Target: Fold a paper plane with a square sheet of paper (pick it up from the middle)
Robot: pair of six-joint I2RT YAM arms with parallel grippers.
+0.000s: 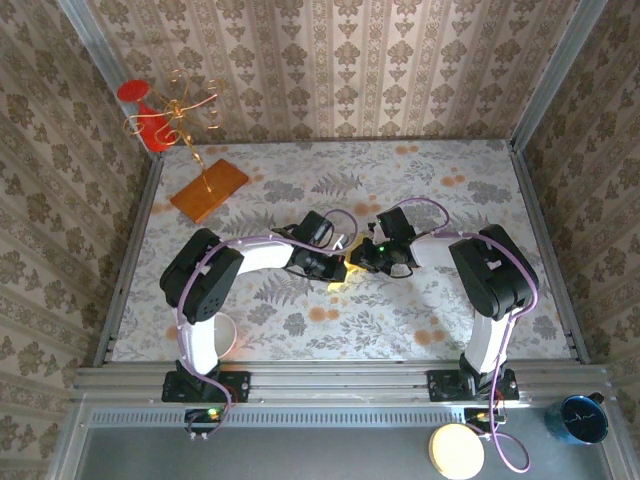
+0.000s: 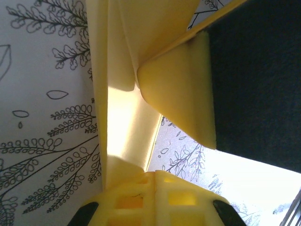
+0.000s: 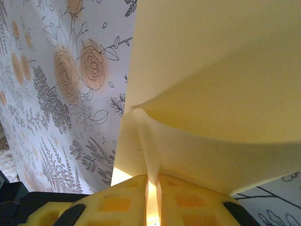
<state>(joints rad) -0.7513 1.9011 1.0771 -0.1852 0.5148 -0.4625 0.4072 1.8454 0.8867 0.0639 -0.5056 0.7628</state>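
Over floral tablecloth (image 1: pixel 450 190), mid-table: pinching folded yellow paper (image 3: pixel 211 70) with left gripper (image 2: pixel 154 179), fingers pressed together; clamping same paper with right gripper (image 3: pixel 152 182), grippers close together.

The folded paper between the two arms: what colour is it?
Plain pale yellow paper, best seen from the right wrist camera.

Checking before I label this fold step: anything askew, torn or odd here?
Nothing torn or spilled. The yellow paper is pinched by the left gripper and the right gripper, and its folded layers bow apart instead of lying flat, so the creases look loose.
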